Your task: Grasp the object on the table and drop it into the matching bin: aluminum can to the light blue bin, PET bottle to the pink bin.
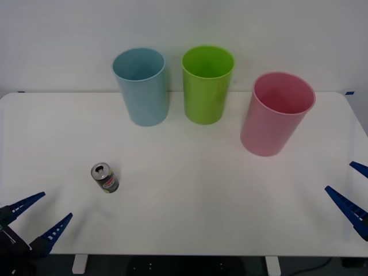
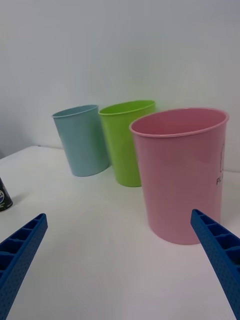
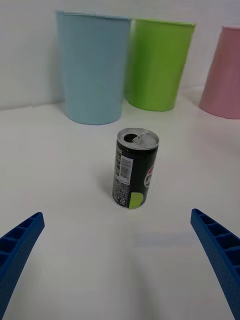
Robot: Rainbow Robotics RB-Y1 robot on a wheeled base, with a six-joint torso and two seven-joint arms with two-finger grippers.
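The aluminum can (image 1: 104,177) stands upright on the near left part of the white table (image 1: 190,195), its tab opening showing, well apart from the bins. At the far side stand the light blue bin (image 1: 141,87), a lime green bin (image 1: 207,85) and, to the right, the pink bin (image 1: 275,114). The left gripper (image 1: 38,219) hovers at the near left corner, fingers spread and empty, facing the can. The right gripper (image 1: 348,187) waits at the near right edge, likewise spread.
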